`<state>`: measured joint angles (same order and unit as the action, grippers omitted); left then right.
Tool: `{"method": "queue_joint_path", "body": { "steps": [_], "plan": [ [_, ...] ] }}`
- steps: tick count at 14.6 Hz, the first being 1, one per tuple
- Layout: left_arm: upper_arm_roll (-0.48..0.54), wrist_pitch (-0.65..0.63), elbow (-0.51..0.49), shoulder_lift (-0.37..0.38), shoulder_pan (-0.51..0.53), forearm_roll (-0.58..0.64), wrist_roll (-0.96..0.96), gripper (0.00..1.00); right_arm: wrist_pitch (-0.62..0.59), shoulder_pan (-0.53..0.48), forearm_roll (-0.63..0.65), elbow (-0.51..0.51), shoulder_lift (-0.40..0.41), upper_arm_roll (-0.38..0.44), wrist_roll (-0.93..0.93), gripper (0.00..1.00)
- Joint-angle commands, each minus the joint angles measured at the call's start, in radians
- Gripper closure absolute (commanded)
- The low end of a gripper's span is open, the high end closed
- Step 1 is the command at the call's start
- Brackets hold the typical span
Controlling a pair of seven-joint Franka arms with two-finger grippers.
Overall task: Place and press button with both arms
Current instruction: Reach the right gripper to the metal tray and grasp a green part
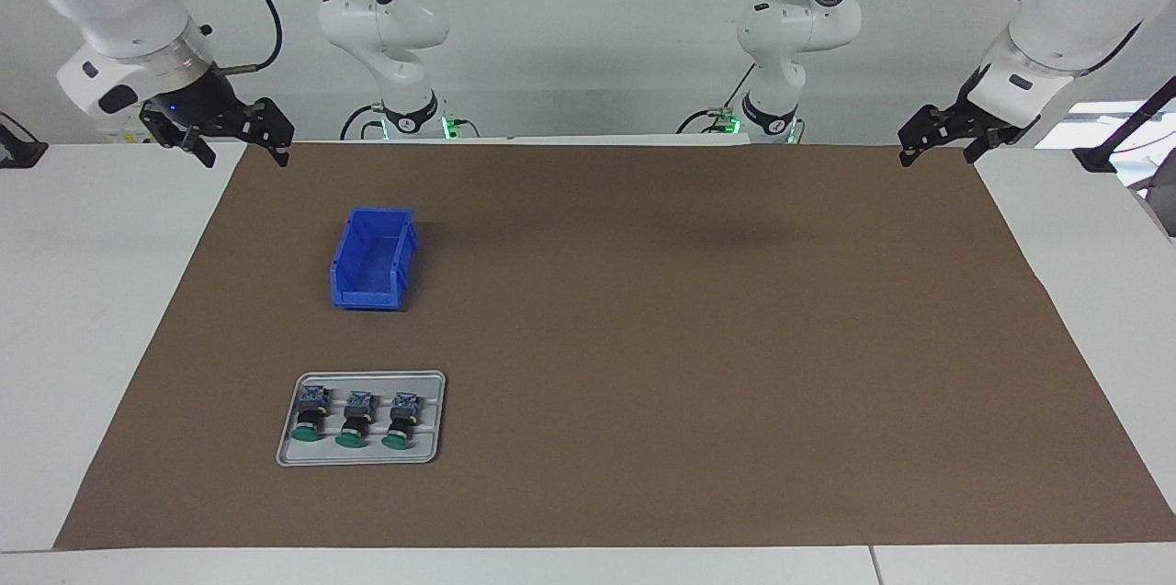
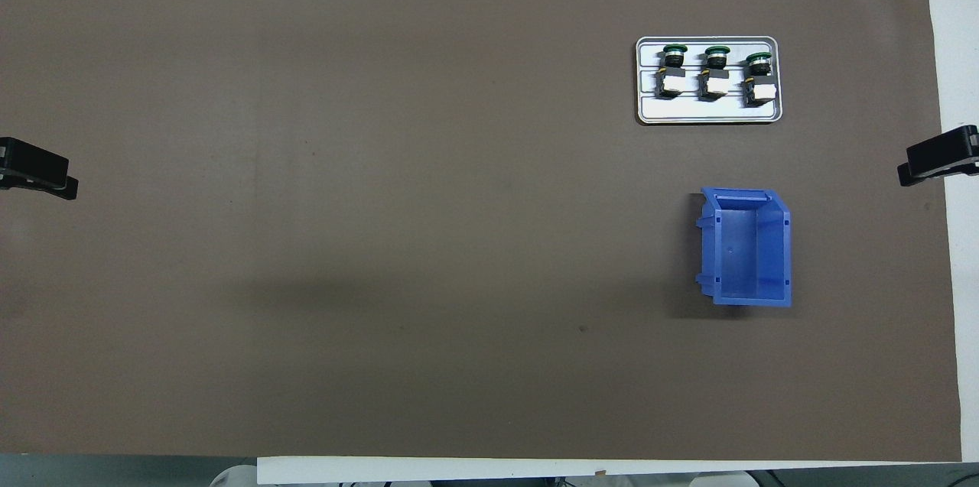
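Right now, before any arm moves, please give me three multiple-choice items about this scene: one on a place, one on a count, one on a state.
1. Where do the push buttons lie?
A. in the blue bin
B. on the grey tray
C. on the bare mat

2. How many push buttons are there?
A. two
B. three
C. four

3. What is in the blue bin?
A. nothing
B. one button
C. a tool

Key:
1 B, they lie in a row on the grey tray.
2 B, three green caps show.
3 A, its inside shows bare in the overhead view.
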<state>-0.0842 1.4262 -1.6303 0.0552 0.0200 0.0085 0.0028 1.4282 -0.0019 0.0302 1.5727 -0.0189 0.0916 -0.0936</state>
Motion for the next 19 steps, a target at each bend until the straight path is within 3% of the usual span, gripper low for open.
{"method": "queue_joint_path", "body": {
  "steps": [1, 7, 10, 12, 15, 19],
  "plan": [
    [0.072, -0.016, -0.014, 0.018, -0.07, 0.013, 0.006, 0.0, 0.009, -0.006, 0.004, 0.012, -0.009, 0.0, -0.009, 0.0],
    [0.058, -0.015, -0.016, 0.026, -0.055, 0.013, 0.009, 0.0, 0.001, -0.003, 0.0, 0.027, -0.021, 0.0, -0.009, 0.0],
    [0.058, -0.015, -0.016, 0.025, -0.057, 0.013, 0.008, 0.0, 0.067, 0.017, -0.051, 0.009, 0.0, -0.003, 0.011, 0.0],
    [0.06, -0.007, -0.016, 0.025, -0.061, 0.013, -0.001, 0.0, 0.098, 0.057, -0.072, -0.066, 0.101, -0.004, 0.067, 0.0],
    [0.063, -0.009, -0.016, 0.025, -0.054, 0.013, 0.0, 0.0, 0.19, 0.128, -0.079, -0.251, 0.342, -0.007, 0.159, 0.0],
    [0.069, 0.002, -0.017, 0.025, -0.052, 0.013, -0.001, 0.0, 0.43, 0.163, -0.079, -0.273, 0.539, -0.039, 0.222, 0.0]
  ]
}}
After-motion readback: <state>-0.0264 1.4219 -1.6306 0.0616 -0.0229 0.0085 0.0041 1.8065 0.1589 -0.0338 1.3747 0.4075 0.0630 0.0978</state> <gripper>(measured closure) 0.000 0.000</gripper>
